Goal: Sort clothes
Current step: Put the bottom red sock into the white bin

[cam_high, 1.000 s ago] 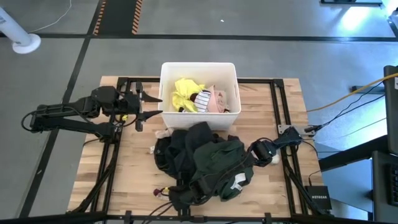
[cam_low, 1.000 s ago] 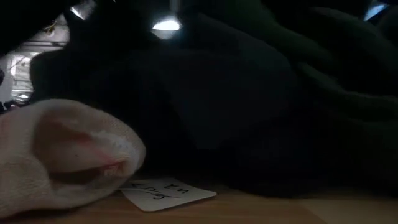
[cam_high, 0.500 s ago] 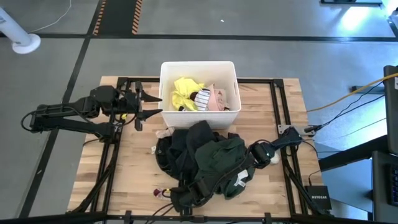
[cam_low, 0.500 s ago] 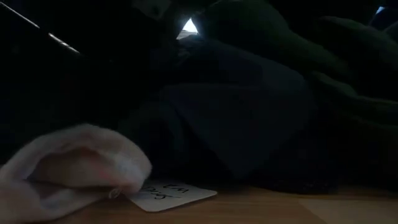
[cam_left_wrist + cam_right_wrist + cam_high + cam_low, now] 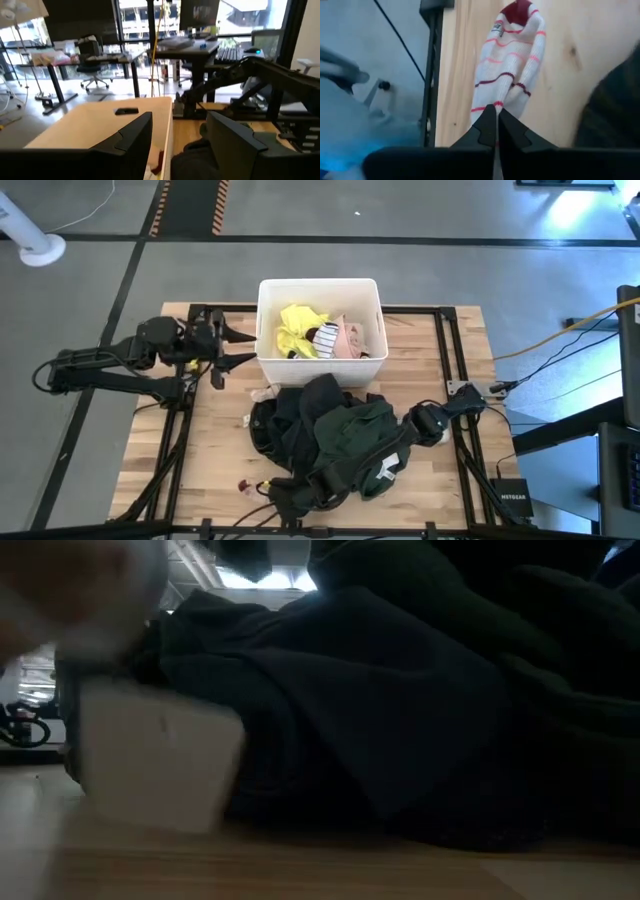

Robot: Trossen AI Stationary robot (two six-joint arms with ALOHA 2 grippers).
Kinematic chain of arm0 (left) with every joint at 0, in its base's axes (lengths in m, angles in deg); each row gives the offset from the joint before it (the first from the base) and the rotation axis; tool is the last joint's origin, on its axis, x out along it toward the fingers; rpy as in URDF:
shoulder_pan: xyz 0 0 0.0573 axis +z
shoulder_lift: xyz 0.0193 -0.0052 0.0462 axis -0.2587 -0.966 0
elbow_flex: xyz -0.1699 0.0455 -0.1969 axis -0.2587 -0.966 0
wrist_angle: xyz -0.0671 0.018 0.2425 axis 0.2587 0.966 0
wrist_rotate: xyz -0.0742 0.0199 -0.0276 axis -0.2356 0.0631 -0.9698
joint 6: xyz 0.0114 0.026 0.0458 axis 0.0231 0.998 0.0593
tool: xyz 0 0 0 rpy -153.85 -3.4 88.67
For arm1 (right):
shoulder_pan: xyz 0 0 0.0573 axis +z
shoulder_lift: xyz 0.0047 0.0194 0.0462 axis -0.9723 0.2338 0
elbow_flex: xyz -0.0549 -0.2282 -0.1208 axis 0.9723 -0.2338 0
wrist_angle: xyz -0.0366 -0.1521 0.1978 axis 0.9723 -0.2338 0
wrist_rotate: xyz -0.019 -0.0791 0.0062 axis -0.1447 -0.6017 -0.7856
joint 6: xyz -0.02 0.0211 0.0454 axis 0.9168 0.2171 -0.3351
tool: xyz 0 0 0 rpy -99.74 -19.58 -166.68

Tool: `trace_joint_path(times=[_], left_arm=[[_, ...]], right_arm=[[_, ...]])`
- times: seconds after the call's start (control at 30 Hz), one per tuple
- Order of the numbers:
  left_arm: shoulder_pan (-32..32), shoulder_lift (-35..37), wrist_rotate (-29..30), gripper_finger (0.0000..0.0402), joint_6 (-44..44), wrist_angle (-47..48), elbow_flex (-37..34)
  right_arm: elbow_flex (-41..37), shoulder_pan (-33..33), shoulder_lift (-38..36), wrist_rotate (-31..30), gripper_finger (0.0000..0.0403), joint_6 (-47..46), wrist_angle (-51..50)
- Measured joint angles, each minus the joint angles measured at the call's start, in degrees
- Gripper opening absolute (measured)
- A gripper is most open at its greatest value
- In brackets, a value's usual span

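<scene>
The right gripper (image 5: 496, 116) was clenched on a striped sock (image 5: 512, 65), its length running straight ahead; the left gripper (image 5: 232, 346), spread wide, waited beside the bin (image 5: 270, 330).

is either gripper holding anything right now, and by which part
The right gripper is shut on a white sock with red stripes, pinching its near end while the rest hangs in the air. The left gripper is open beside the white bin, holding nothing.
</scene>
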Motion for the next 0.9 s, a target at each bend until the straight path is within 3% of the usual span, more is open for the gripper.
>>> trace_joint_path(times=[0.33,0.53,0.9], left_arm=[[0.0,7.0,0.0,0.0182,-1.4,1.0,0.0],[0.0,9.4,0.0,0.0182,-2.2,2.9,0.0],[0.0,9.7,0.0,0.0182,-3.3,7.7,0.0]], right_arm=[[0.0,-0.7,-8.4,-9.8,0.0011,0.4,-0.1],[0.0,-2.1,-13.7,-18.8,0.0012,2.9,-1.2],[0.1,-11.2,-22.2,-32.0,0.0010,7.6,-8.1]])
